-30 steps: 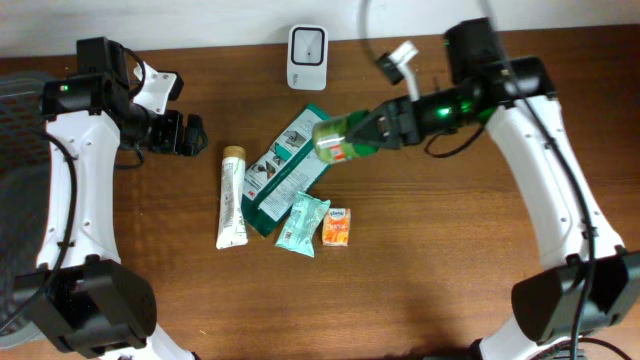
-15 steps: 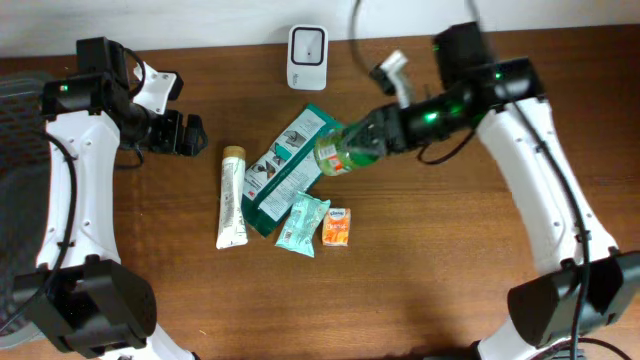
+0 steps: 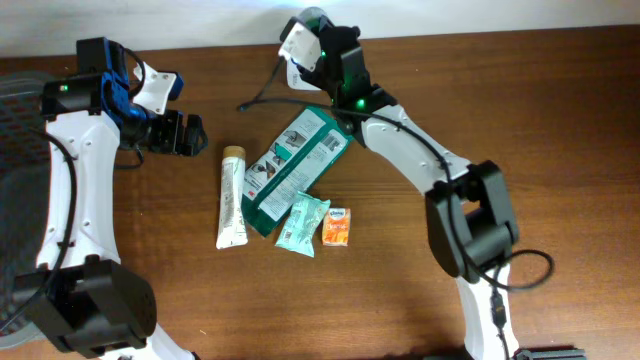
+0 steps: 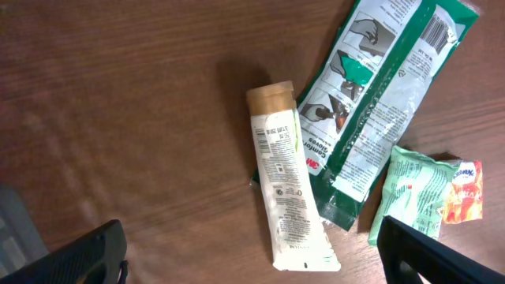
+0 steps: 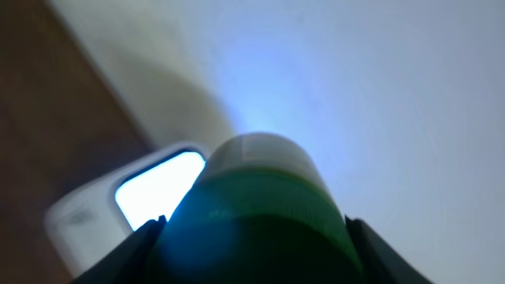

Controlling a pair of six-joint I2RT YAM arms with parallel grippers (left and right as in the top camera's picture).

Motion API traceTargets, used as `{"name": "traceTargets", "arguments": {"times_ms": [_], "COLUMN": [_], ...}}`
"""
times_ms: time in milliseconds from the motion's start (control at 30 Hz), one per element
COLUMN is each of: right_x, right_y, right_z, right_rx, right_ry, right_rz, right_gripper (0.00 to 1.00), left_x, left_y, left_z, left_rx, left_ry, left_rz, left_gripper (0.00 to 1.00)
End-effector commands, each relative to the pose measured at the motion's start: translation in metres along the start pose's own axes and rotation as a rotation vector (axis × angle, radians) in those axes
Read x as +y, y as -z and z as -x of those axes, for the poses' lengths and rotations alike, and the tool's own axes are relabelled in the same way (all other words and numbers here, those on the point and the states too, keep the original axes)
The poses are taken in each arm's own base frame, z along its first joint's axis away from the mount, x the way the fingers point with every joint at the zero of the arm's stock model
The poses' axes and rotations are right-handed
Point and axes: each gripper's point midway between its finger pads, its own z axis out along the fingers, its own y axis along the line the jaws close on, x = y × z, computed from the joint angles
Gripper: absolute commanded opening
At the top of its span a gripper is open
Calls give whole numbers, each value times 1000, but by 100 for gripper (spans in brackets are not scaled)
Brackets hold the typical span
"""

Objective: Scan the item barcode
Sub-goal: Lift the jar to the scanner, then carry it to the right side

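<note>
Camera layout
Overhead looks straight down; left wrist, downward too, shares its white tan-capped tube (image 4: 286,197); right wrist, against a green bottle (image 5: 252,229), faces the pale wall (image 5: 410,71).

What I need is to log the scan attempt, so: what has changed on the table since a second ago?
The right gripper, keeping its hold on the green bottle, swung it from over the green package to the table's far edge, in front of the lit scanner. The left gripper stayed open and parked; the tube, green package and two sachets did not move.
</note>
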Motion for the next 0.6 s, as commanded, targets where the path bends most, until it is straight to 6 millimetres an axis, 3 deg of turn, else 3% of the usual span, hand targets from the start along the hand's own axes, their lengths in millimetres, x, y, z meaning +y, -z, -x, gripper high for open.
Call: {"name": "traceTargets", "arguments": {"times_ms": [0,167,233,333,400,467,500,533,567], "right_x": [-4,-14,-14,-43,-68,-101,-105,-108,-98], "right_y": [-19,-18,-14,12,45,113,126,145,166], "right_z": [-5,-3,8,31,45,66,61,43,4], "right_rx": [-9,-13,-30,-56,-61,-94,-72,5,167], "right_ry": [268,256,246,1,-177,-444,-492,-541,-596], "right_rz": [-127,-174,-186,-156,-72,100,133,179,245], "right_gripper": [48,45,44,44,43,47,46,43,43], "left_x": [-1,-1,-1,-1,-1,-1,-1,-1,-1], "left_y": [12,12,12,12,12,12,12,12,12], "left_z": [5,5,5,5,5,5,5,5,5], "left_rx": [-36,-36,-36,-36,-36,-36,-36,-36,-36], "left_ry": [-17,-17,-17,-17,-17,-17,-17,-17,-17], "left_rz": [-2,-2,-2,-2,-2,-2,-2,-2,-2], "left_gripper": [99,99,99,99,99,99,99,99,99]}}
